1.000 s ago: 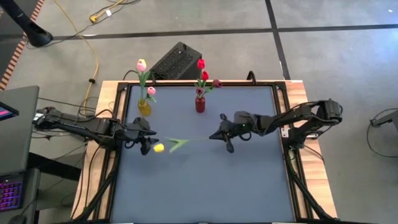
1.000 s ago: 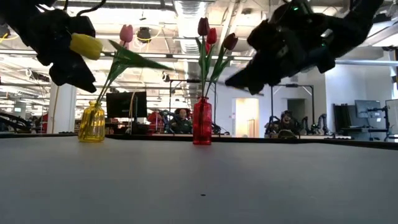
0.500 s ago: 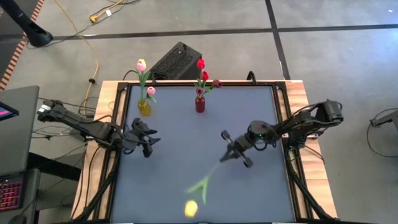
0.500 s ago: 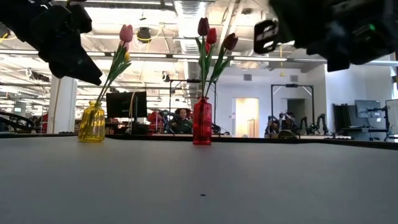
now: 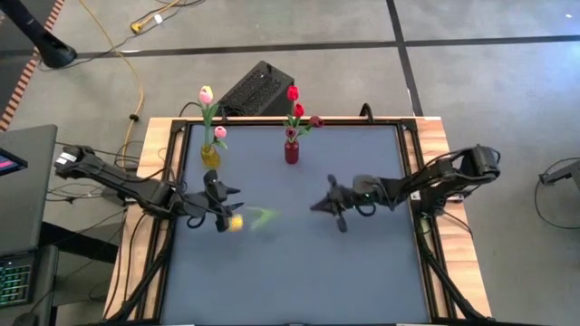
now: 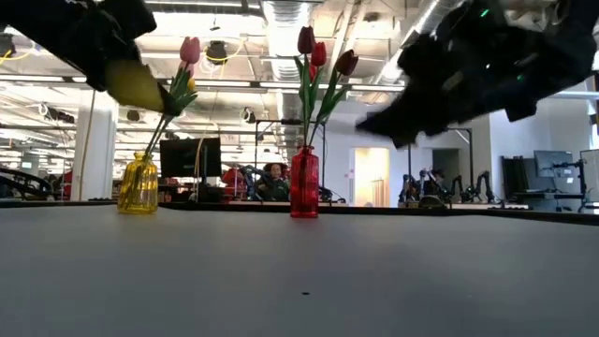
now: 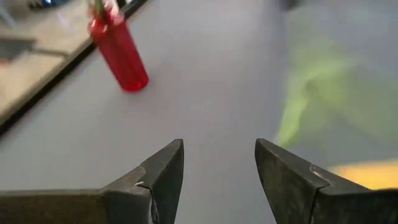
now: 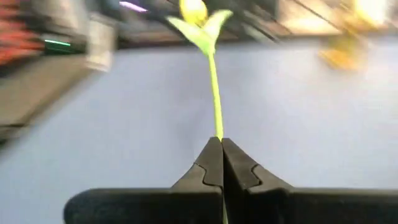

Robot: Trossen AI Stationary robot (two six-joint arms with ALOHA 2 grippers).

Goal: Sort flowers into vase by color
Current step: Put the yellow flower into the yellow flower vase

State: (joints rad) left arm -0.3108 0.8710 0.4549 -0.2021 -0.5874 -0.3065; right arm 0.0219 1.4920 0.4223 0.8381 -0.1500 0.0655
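Note:
A yellow tulip (image 5: 236, 221) with green leaves (image 5: 262, 217) hangs in the air over the table's middle left; the right wrist view shows its head (image 8: 193, 11) far off at the stem's end. My right gripper (image 5: 328, 205) is shut on its stem. My left gripper (image 5: 218, 215) is open right beside the yellow head; in the left wrist view the head (image 7: 367, 174) lies outside one finger, and I cannot tell if they touch. A yellow vase (image 5: 210, 156) holds pink tulips. A red vase (image 5: 291, 150) holds red and maroon tulips. My right gripper pinches the tulip's stem at its bare lower end (image 8: 216, 127) between both shut fingers. It comes roughly level from the table's right, fingers in line with the stem. The flower is lifted clear of the table and points toward the table's left, head at my left gripper.
Both vases stand near the table's far edge, the red one (image 6: 303, 183) right of the yellow one (image 6: 138, 184). A black box (image 5: 256, 89) sits beyond the far edge. Bare grey tabletop (image 5: 299, 272) stretches toward the near edge. People sit in the room behind.
My right gripper swung the tulip toward the near edge, its head down by the table's near side, then swung it back so it points left at my left gripper again. My left gripper shifted slightly toward the right.

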